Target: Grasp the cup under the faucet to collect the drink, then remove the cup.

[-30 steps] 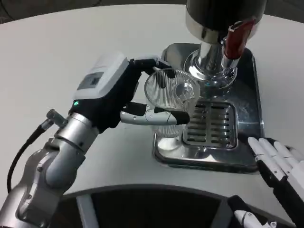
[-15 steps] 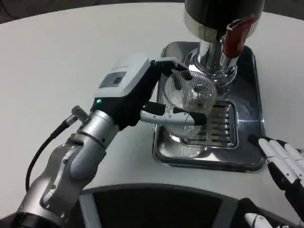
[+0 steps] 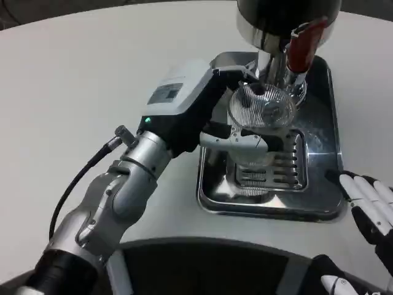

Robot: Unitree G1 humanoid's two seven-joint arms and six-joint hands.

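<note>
A white table (image 3: pixel 92 74) fills the frame, with a steel drip tray (image 3: pixel 325 203) at right of centre. The left hand (image 3: pixel 202 114) grips the clear ribbed cup (image 3: pixel 261 126) above the tray's grate, under the red-handled faucet (image 3: pixel 301 46). The right hand (image 3: pixel 371 209) rests at lower right, fingers spread, holding nothing.

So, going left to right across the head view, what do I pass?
Left hand → clear cup it grips → red faucet lever → right hand at the table edge.
</note>
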